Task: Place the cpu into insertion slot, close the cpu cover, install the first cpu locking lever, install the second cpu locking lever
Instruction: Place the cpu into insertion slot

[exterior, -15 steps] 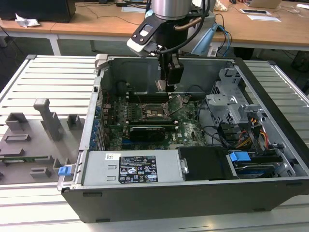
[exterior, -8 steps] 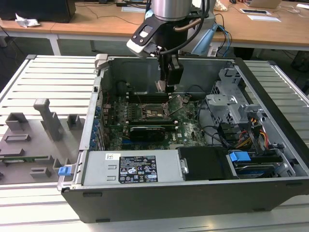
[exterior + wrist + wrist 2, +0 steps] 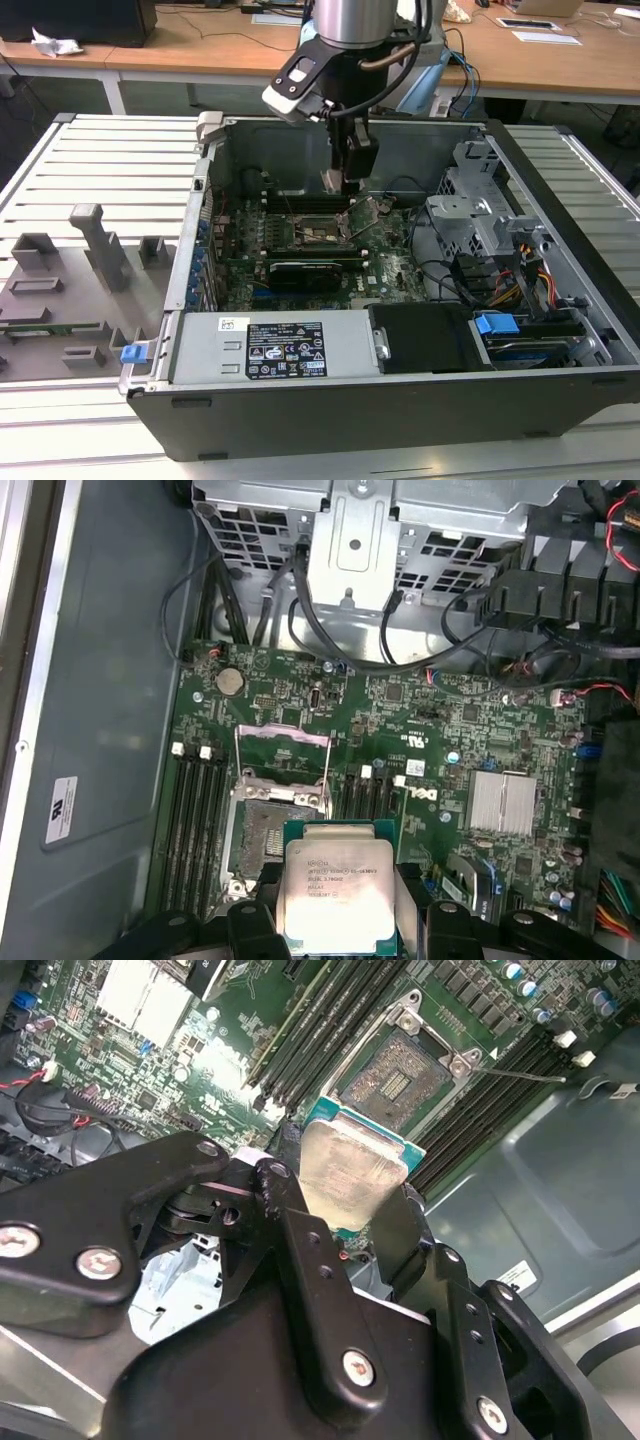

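The small flat square cpu with its silver-grey metal top (image 3: 338, 890) hangs in the air above the green motherboard (image 3: 420, 720). In both wrist views it sits to one side of the square dark insertion slot with its metal rim (image 3: 268, 835), not yet over its middle. The thin silver-grey metal frame of the cpu cover (image 3: 283, 730) stands raised at one edge of the slot, so the socket lies open. Long narrow black memory slots (image 3: 195, 820) run just beside it. All of this lies deep inside the open dark grey computer case (image 3: 400, 400).

The chip is held by two opposite edges only. If it comes down skewed or off the socket's outline, a corner could strike the contact field, or catch on the rim or the raised cover. It looks tilted in the second wrist view, though that may be the camera's angle.

The black two-finger gripper (image 3: 345, 1195) is closed to the chip's width. Its fingers (image 3: 285, 1190) press on the cpu's edges and touch nothing else.
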